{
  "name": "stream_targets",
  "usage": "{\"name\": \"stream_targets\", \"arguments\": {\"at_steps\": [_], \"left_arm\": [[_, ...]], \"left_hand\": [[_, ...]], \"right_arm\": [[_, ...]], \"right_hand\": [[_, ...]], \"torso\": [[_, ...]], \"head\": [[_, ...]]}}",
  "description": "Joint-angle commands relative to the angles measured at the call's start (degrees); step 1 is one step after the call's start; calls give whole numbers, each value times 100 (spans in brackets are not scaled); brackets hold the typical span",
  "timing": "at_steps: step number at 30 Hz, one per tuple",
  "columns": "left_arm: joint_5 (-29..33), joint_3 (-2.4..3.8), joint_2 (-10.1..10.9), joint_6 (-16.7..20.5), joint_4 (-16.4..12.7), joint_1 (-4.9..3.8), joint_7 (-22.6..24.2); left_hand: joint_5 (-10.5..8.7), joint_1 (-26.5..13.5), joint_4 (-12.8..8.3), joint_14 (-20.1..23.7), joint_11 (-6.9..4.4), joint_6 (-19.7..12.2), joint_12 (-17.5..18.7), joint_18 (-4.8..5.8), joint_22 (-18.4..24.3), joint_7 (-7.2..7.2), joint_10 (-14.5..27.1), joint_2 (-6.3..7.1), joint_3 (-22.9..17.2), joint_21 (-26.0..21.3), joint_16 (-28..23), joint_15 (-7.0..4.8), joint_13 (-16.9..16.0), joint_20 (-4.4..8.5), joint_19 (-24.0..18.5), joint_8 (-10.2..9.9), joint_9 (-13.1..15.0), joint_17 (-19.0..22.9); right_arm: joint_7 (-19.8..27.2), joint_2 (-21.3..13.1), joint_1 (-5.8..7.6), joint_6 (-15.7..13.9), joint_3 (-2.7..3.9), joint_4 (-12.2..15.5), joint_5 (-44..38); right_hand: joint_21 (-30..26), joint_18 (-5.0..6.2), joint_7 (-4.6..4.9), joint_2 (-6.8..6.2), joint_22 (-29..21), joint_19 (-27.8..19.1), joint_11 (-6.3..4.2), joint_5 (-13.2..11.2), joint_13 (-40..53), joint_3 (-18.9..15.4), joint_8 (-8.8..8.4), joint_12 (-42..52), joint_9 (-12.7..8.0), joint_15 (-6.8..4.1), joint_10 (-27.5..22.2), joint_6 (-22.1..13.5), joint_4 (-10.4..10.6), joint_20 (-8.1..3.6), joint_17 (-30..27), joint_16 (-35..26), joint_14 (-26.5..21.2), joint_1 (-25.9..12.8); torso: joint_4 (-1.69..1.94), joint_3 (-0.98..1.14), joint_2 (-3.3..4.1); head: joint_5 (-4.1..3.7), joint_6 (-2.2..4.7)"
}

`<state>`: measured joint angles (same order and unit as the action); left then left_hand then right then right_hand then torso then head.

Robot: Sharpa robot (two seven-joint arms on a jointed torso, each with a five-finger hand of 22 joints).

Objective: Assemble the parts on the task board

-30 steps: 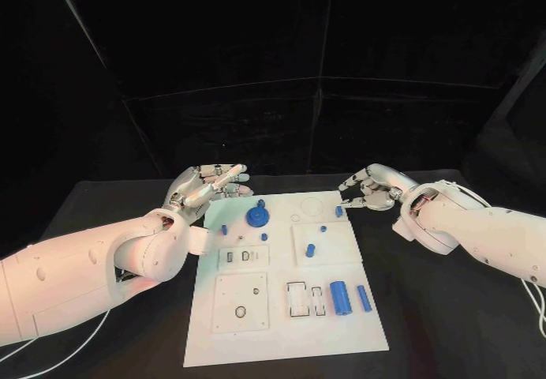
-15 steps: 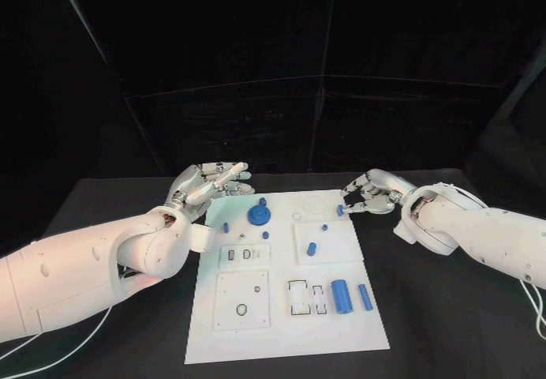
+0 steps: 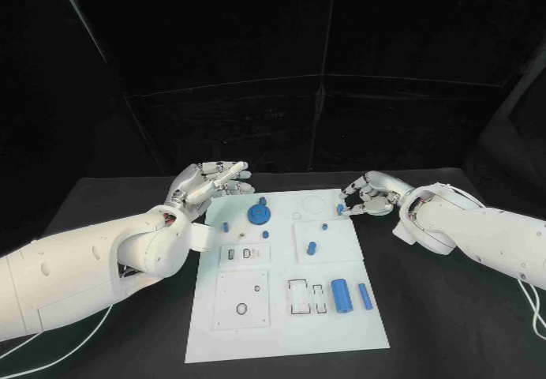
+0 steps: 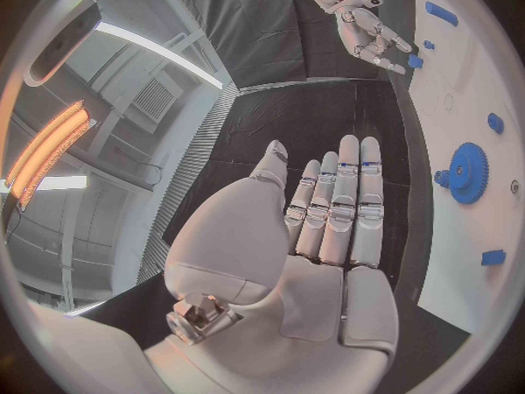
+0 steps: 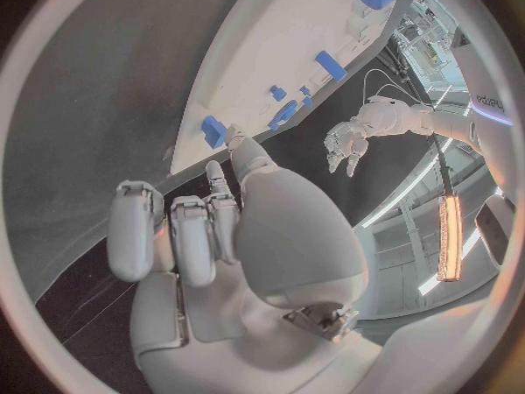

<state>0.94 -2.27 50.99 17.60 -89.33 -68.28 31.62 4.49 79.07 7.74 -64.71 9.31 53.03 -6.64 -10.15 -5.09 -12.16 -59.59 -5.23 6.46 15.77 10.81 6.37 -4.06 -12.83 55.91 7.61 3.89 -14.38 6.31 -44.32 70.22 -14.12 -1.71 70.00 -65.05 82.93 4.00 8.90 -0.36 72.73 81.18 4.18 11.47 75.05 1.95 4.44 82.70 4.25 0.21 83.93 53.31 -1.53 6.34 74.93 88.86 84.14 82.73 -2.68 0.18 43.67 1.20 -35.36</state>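
Task board point(image 3: 285, 316) lies flat on the black tabletop point(image 3: 455, 316), between the two arms.

Handling, judged: the blue parts look like small rigid plastic, light, smooth, likely to skid or tip if nudged. The small blue peg point(image 3: 339, 210) at the board's far right edge is short; best pinched across its sides near the top, thumb against one finger. The blue gear point(image 3: 258, 214) is flat and toothed, better lifted by its raised hub than by the rim. The two blue cylinders point(image 3: 339, 296) on the near part of the board may roll if released on their sides.

Right hand point(image 3: 370, 193): at the far right edge of the board, fingers curled in. In the right wrist view a fingertip point(image 5: 237, 137) is at the peg, touching or just short of it. Whether the peg is actually pinched I cannot tell.

Left hand point(image 3: 211, 183): raised just beyond the board's far left corner, fingers straight and side by side, holding nothing. Gear lies just past its fingertips point(image 4: 355, 162), on the board, apart from them.
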Motion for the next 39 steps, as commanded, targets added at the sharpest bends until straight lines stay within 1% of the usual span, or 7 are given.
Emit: {"name": "stream_targets", "arguments": {"at_steps": [1, 6, 10, 17, 20, 28, 39], "left_arm": [[-8, 6, -4, -65, 2, -7, 54], [-8, 6, -3, -64, 0, -7, 52], [-8, 6, -1, -61, -1, -7, 51], [-8, 6, 3, -60, 2, -7, 51], [-8, 6, 3, -60, 1, -7, 51], [-8, 6, 1, -60, 4, -7, 49], [-8, 6, -19, -62, 17, -7, 40]], "left_hand": [[28, 24, -38, -36, -1, 39, 29, -41, 4, -15, -28, -54, -1, -24, -39, 1, -2, 4, 31, -22, -6, -9], [28, 24, -38, -36, -1, 39, 29, -41, 4, -15, -28, -54, -1, -24, -39, 1, -2, 4, 31, -22, -6, -9], [28, 24, -38, -36, -1, 39, 29, -41, 4, -15, -28, -54, -1, -24, -39, 1, -2, 4, 31, -22, -6, -9], [28, 24, -38, -36, -1, 39, 29, -41, 4, -15, -28, -54, -1, -24, -39, 1, -2, 4, 31, -22, -6, -9], [28, 24, -38, -36, -1, 39, 29, -41, 4, -15, -28, -54, -1, -24, -39, 1, -2, 4, 31, -22, -6, -9], [28, 24, -38, -36, -1, 39, 29, -41, 4, -15, -28, -54, -1, -24, -39, 1, -2, 4, 31, -22, -6, -9], [28, 24, -38, -36, -1, 39, 29, -41, 4, -15, -28, -54, -1, -24, -39, 1, -2, 4, 31, -22, -6, -9]], "right_arm": [[-5, 19, 2, 112, 1, -12, -66], [-15, 64, -12, 105, 1, -61, -72], [-30, 101, -28, 122, 1, -103, -85], [-37, 128, -64, 121, 1, -131, -114], [-42, 139, -70, 127, 1, -149, -118], [-52, 181, -76, 113, 2, -201, -121], [-71, 265, -80, 69, 2, -276, -121]], "right_hand": [[-33, -45, 7, 26, -3, -13, -15, -36, 783, 5, 26, -17, 11, -41, 2, 52, -24, -31, 1218, -7, 521, 15], [-19, -51, 6, 85, 27, 5, -18, -70, 805, 42, 57, 6, 20, -43, 23, 149, -43, -32, 1249, 6, 528, 8], [-12, -53, 4, 138, 42, 15, -20, -143, 819, 90, 86, 21, 26, -45, 37, 260, -69, -35, 1263, 12, 532, 3], [-13, -53, 4, 160, 40, 15, -21, -160, 823, 116, 97, 25, 27, -46, 41, 314, -83, -36, 1261, 11, 531, -1], [-11, -54, 3, 173, 44, 17, -22, -165, 828, 128, 102, 30, 28, -46, 46, 337, -86, -37, 1265, 13, 532, -6], [-7, -55, 1, 198, 53, 22, -23, -170, 839, 150, 112, 42, 29, -48, 56, 388, -88, -39, 1272, 15, 534, -24], [4, -60, -22, 277, 78, 37, -41, -174, 868, 218, 134, 73, 28, -61, 85, 534, -79, -49, 1285, 20, 536, -96]], "torso": [[-2, 3, -3], [-7, 6, -2], [0, 2, 0], [-1, 5, -2], [-2, 3, -1], [-3, 7, 0], [-5, 8, 2]], "head": [[6, -5], [20, -17], [13, -26], [33, -37], [29, -40], [29, -41], [26, -45]]}}
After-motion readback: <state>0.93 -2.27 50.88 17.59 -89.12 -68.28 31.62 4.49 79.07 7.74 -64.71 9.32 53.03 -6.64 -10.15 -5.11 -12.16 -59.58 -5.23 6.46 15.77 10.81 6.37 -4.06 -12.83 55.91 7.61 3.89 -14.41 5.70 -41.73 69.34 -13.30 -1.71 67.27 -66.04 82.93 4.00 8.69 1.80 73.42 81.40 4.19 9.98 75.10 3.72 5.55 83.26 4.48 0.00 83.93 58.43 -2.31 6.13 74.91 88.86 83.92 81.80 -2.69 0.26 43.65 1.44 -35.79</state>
